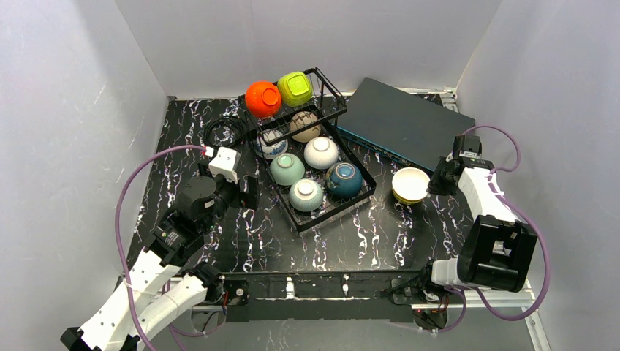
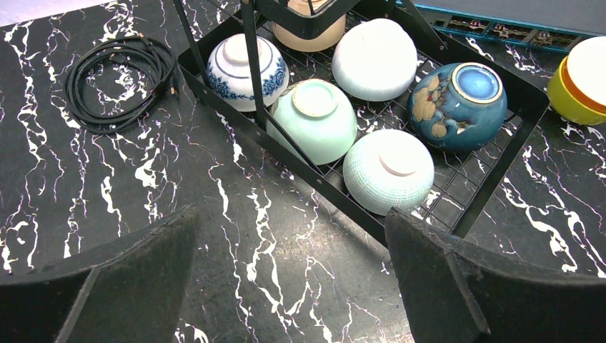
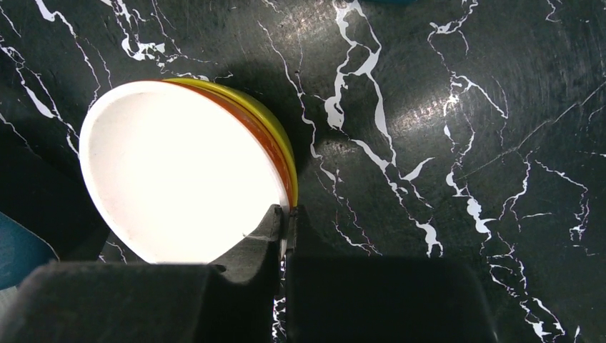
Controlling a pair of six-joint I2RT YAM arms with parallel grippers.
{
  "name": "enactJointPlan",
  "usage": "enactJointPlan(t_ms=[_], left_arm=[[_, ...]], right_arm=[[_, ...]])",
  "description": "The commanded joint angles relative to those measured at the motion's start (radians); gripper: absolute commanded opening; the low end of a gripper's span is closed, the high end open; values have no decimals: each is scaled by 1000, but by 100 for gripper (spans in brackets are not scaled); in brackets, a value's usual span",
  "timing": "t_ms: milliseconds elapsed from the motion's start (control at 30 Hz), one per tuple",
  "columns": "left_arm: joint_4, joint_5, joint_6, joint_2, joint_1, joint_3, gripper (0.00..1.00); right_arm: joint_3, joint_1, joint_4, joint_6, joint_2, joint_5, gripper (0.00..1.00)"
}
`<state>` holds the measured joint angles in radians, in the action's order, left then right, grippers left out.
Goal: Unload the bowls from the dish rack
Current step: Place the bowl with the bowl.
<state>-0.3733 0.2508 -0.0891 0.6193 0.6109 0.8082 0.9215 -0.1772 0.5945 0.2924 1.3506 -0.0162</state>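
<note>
Right gripper (image 3: 286, 221): clenched on the rim of the bowl nested in the yellow one, right of the dish rack (image 2: 529, 100).
Left gripper (image 2: 289, 218): released, empty.
Textured pale green bowl (image 2: 388, 171): in the rack, just ahead of the left gripper, the nearer arm.

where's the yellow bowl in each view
top external: yellow bowl on the table, right of the rack.
left wrist: top right corner, cut off by the edge.
right wrist: left of centre, right hand pinching the rim of the bowl nested in it.
landmark: teal bowl, just left of it in top and left wrist views.
</note>
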Motion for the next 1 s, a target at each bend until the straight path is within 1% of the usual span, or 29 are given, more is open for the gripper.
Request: enactJointPlan(t_ms=[0, 100, 367, 667, 867, 967], left_arm=[[15, 1, 1, 0, 4, -4, 98], [16, 1, 1, 0, 4, -4, 98], [15, 2, 3, 4, 4, -4, 98], [7, 5, -12, 25, 4, 13, 98], [-32, -7, -49, 80, 4, 90, 98], [-50, 0, -67, 108, 4, 125, 98]], right_arm=[[-26, -5, -25, 9, -18, -3, 3], [-40, -5, -41, 16, -15, -16, 1], [-41, -5, -41, 17, -10, -20, 2], [-16, -5, -23, 14, -70, -12, 29], [1, -5, -30, 14, -170, -19, 54], [6, -5, -51, 11, -220, -61, 64]])
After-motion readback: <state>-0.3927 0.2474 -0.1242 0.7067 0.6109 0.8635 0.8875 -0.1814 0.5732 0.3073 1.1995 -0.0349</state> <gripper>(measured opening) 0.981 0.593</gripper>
